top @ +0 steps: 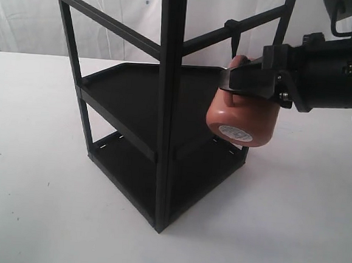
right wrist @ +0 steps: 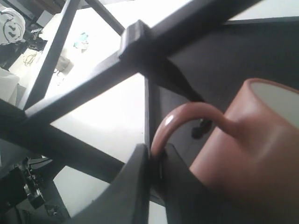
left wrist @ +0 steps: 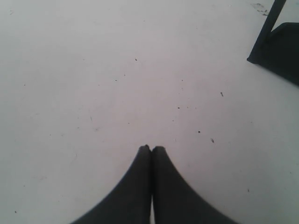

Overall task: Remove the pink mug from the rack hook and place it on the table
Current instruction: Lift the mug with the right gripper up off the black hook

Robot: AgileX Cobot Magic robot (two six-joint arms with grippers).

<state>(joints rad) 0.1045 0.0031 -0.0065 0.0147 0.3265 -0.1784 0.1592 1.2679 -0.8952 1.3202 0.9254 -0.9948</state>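
Observation:
The salmon-pink mug (top: 241, 121) hangs tilted beside the black rack (top: 166, 106), its white base label facing the camera. My right gripper (top: 235, 75) is shut on the mug's handle. In the right wrist view the gripper (right wrist: 156, 149) pinches the loop handle (right wrist: 187, 114) of the mug (right wrist: 252, 149). The hook (right wrist: 173, 77) drops from its clip on the crossbar, and its tip shows through the handle loop; whether they touch I cannot tell. In the exterior view the hook (top: 233, 38) sits just above the mug. My left gripper (left wrist: 151, 148) is shut and empty over the table (left wrist: 117, 70).
The rack's two tray shelves (top: 136, 98) lie left of and below the mug. White table (top: 37, 187) spreads around the rack's base. A rack corner (left wrist: 275, 42) shows in the left wrist view. The left arm is out of the exterior view.

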